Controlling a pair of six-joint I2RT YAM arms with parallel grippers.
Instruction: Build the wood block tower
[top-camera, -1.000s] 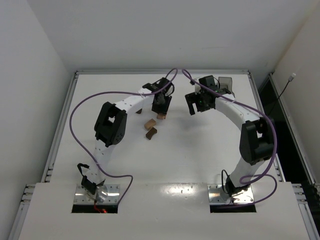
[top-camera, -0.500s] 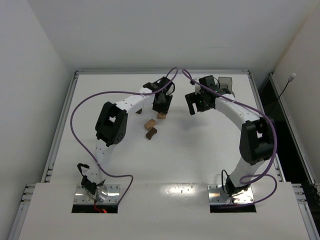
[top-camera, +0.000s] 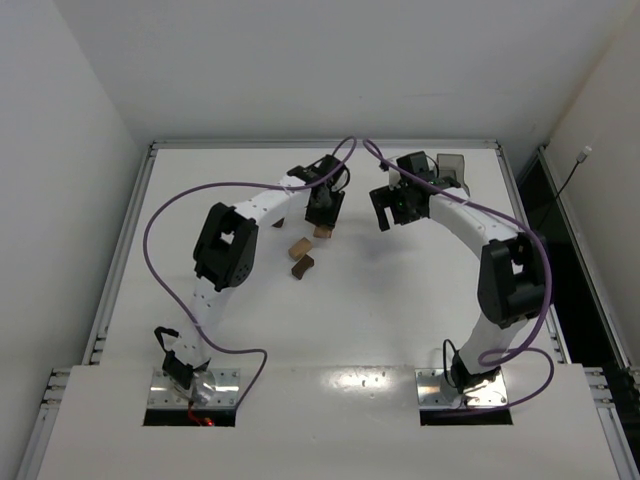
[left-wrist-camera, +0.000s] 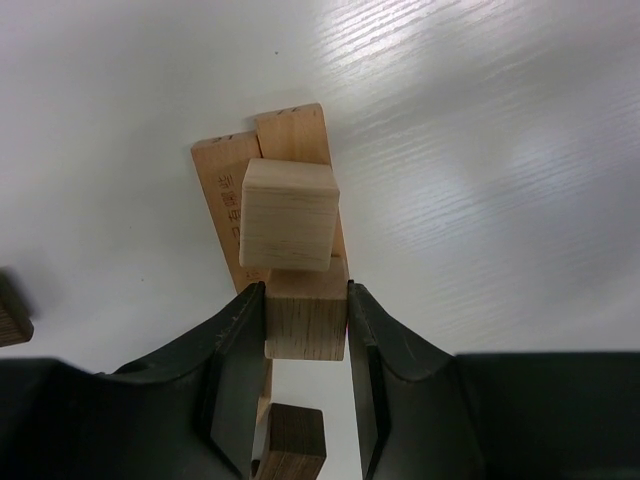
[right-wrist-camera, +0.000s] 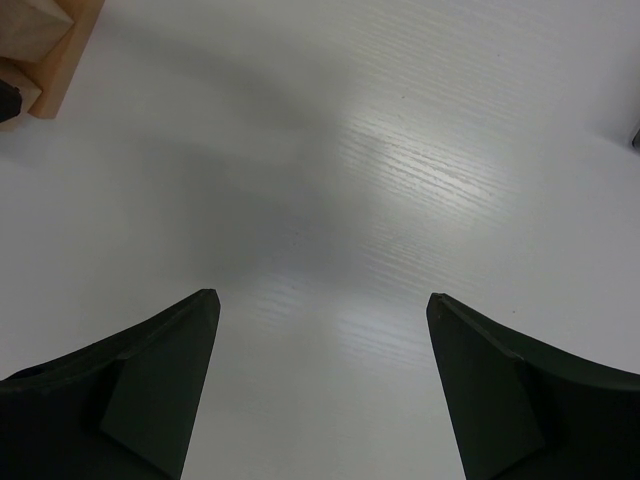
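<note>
In the left wrist view my left gripper (left-wrist-camera: 305, 290) is shut on a tan wood cube (left-wrist-camera: 306, 325). Just beyond it a lighter tan cube (left-wrist-camera: 290, 215) stands on two flat tan bars (left-wrist-camera: 290, 135) lying side by side on the table. I cannot tell whether the held cube touches it. A dark brown block (left-wrist-camera: 292, 445) lies below, between my fingers. In the top view my left gripper (top-camera: 322, 218) is over this group (top-camera: 323, 232). My right gripper (top-camera: 386, 212) is open and empty over bare table (right-wrist-camera: 320, 310), to the right of the group.
A loose tan block (top-camera: 299, 247) and a dark brown notched piece (top-camera: 303, 265) lie just near-left of the left gripper. A translucent grey tray (top-camera: 453, 168) stands at the back right. The tan bars' corner shows at the right wrist view's top left (right-wrist-camera: 45, 45).
Both arms have shifted only very slightly. The left gripper stays shut on the tan cube in the same place.
</note>
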